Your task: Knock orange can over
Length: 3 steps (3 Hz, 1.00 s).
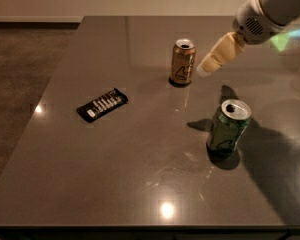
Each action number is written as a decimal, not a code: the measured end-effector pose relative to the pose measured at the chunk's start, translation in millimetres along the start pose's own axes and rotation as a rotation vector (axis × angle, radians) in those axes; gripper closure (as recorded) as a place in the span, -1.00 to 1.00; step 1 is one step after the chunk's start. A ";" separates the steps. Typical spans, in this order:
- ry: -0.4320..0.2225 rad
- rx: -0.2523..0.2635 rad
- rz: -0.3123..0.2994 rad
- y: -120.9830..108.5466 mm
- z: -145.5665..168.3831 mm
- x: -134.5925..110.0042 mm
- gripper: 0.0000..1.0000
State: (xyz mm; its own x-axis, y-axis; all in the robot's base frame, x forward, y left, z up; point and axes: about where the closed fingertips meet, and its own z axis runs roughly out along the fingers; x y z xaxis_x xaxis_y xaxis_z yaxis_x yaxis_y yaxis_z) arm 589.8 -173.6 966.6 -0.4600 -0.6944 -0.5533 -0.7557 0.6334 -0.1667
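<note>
The orange can (pixel 183 62) stands upright on the dark table (pixel 115 164) toward the back middle, with a silver top and a dark logo on its side. My gripper (pixel 206 70) comes in from the upper right on a white arm. Its cream tip is just right of the orange can, higher than the can's top, with a small gap between them.
A green can (pixel 227 126) stands upright on the table in front and to the right of the orange can. A flat black snack wrapper (pixel 102 104) lies on the left part of the table. The table's left edge borders a carpeted floor (pixel 20 79).
</note>
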 end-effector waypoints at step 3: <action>-0.039 0.061 0.091 -17.6 61.1 -35.4 -1.00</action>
State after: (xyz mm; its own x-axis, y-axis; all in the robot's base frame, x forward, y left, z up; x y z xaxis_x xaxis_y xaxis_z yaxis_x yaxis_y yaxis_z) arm 647.9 -139.3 939.3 -0.5064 -0.6200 -0.5993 -0.6812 0.7138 -0.1628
